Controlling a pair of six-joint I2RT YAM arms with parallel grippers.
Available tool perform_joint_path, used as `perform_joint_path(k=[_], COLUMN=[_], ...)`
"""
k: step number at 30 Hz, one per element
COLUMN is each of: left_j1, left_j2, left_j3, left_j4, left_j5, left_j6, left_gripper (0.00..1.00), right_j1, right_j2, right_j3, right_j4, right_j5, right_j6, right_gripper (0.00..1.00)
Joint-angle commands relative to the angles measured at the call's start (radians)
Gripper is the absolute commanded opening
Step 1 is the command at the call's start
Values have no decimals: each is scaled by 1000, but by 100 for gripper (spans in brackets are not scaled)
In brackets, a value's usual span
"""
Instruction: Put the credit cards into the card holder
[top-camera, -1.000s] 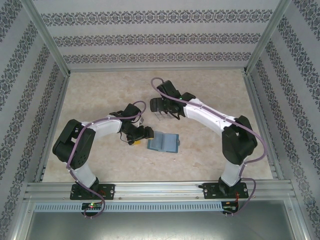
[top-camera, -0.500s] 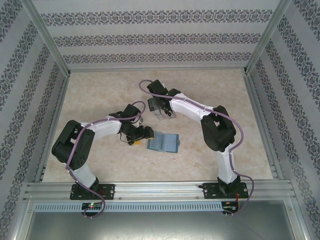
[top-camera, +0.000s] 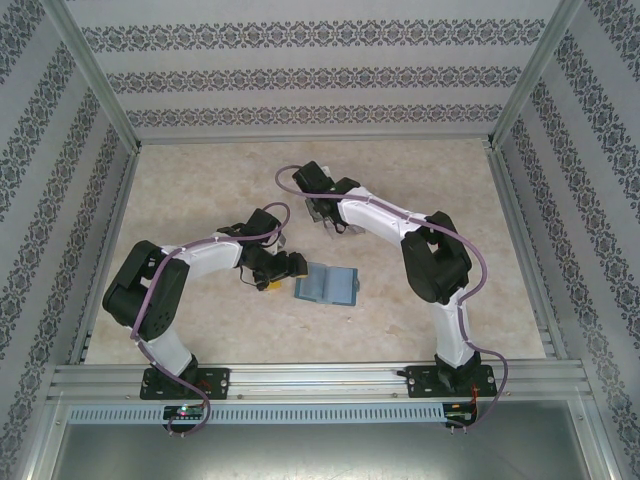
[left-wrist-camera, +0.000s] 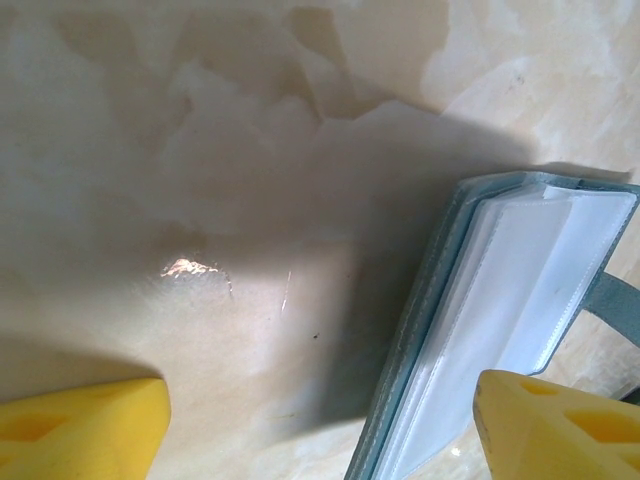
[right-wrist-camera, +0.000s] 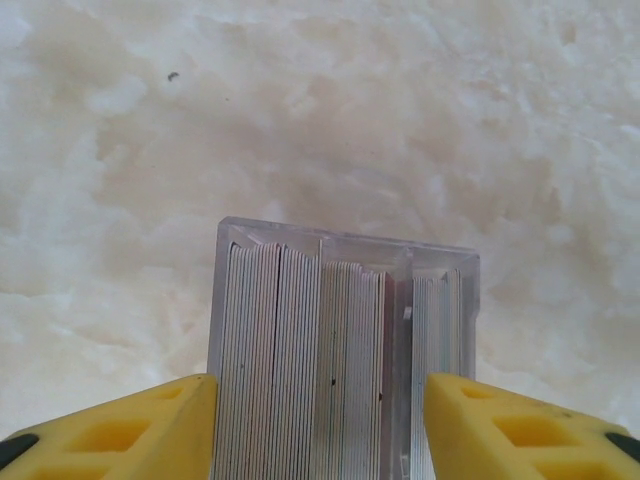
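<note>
The credit cards (right-wrist-camera: 300, 340) stand on edge in packed grey stacks inside a clear plastic box (right-wrist-camera: 345, 238). My right gripper (right-wrist-camera: 320, 392) hangs over that box, open, with one yellow finger (right-wrist-camera: 150, 420) at the box's left wall and the other over its right compartment; I cannot tell whether they touch the cards. The teal card holder (top-camera: 327, 286) lies open on the table, its clear sleeves (left-wrist-camera: 520, 300) facing up. My left gripper (left-wrist-camera: 320, 400) is open low at the holder's left edge, one fingertip (left-wrist-camera: 540, 420) over the sleeves.
Both arms reach toward the middle of the beige marble table (top-camera: 200, 180). Patterned walls and metal frame posts (top-camera: 95, 75) enclose the table on three sides. The clear box (top-camera: 336, 226) sits just behind the card holder.
My right arm has folded its elbow up and pushed the gripper down over the card box, and its jaws have narrowed. The left arm has not moved.
</note>
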Motion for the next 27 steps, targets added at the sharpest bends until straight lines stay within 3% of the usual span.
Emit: perform_joint_path(k=[1, 12, 24, 27], left_j1=[-49, -50, -50, -50], left_j2=[119, 115, 119, 119], left_j3=[-59, -76, -74, -77], left_j4=[200, 218, 214, 214], left_j5=[5, 22, 22, 22], left_j6=[9, 7, 10, 10], left_gripper=[83, 83, 83, 83], right_j1=[17, 23, 21, 10], right_j2=[-27, -32, -52, -54], right_j3=[30, 25, -2, 6], right_j4=[-37, -46, -64, -81], right_j5=[100, 147, 100, 66], right_j6=[-46, -108, -141, -117], right_gripper=[55, 43, 1, 0])
